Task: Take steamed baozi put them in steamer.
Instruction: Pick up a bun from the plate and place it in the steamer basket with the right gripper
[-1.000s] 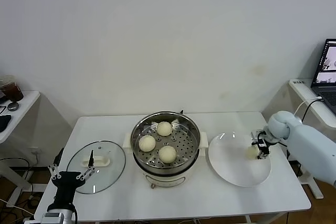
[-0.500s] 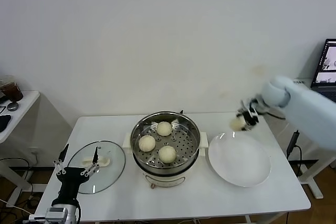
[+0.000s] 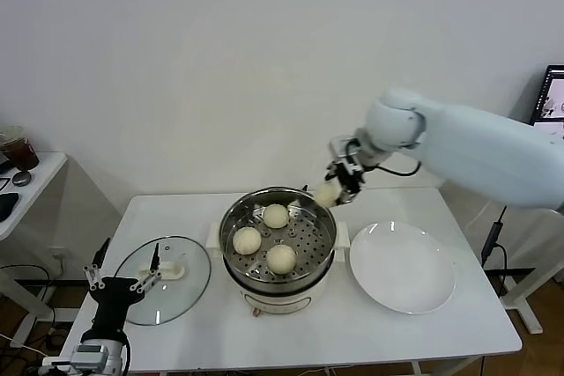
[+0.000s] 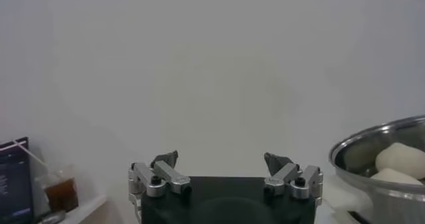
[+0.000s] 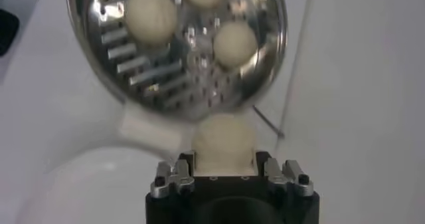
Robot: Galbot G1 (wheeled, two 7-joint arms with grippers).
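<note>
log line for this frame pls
right gripper: shut on fourth baozi, above steamer right rim | three baozi on tray | plate: bare | left gripper: open, idle by glass lid

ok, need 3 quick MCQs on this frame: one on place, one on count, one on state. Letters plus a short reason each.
1. Where is the glass lid?
A. on the steamer
B. on the table, on the steamer's left
C. on the plate

2. How many baozi lie in the steamer?
A. two
B. three
C. four

3. The right gripper is:
A. open and empty
B. shut on a bun
C. resting on the plate

Answers:
1 B, the lid lies flat beside the left gripper.
2 B, three sit on the tray.
3 B, it holds the fourth bun above the steamer's rim; the plate is bare.
</note>
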